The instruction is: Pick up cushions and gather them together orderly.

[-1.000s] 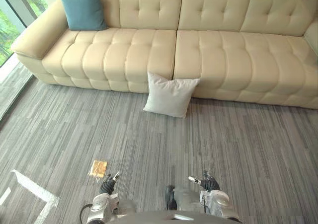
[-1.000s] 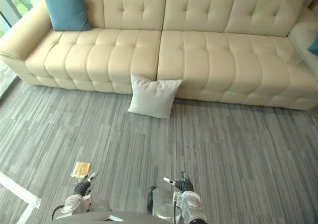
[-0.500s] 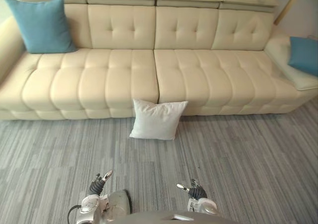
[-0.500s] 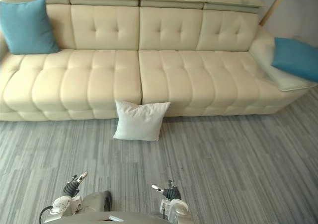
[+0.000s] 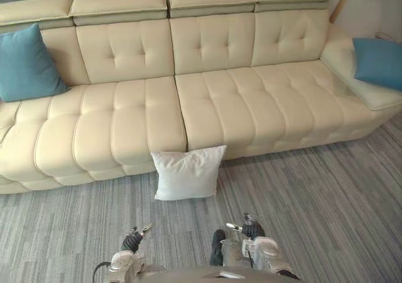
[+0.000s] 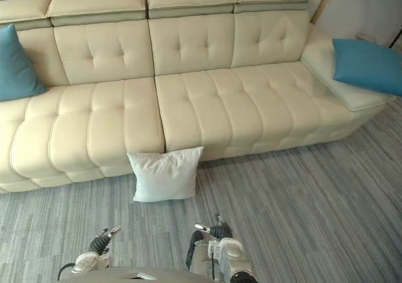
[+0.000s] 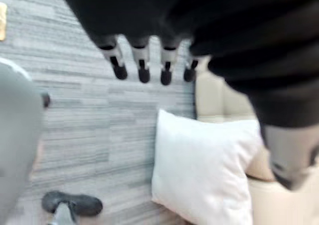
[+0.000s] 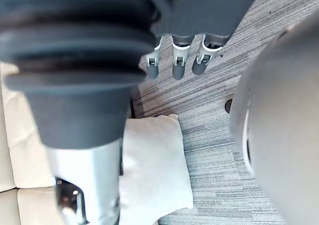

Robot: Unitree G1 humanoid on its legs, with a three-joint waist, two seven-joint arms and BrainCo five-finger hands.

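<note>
At the far left a blue cushion (image 5: 25,63) leans upright against the backrest of the long cream sofa (image 5: 213,101). In front of the sofa's middle seam, a white cushion (image 5: 187,173) stands on the grey striped carpet (image 5: 326,195), its top edge propped against the sofa base. It is square and plump, with pointed corners. The head views give that whole layout, while the left wrist view brings the white cushion close, smooth and pale, touching the sofa front. Off to the right a second blue cushion (image 6: 367,64) lies on the sofa's end section, and the right eye view takes in more of it. The left hand (image 7: 142,65) hangs low over the carpet, fingers straight and empty, well apart from the white cushion. The right hand (image 8: 177,60) does likewise, fingers relaxed, holding nothing.
</note>
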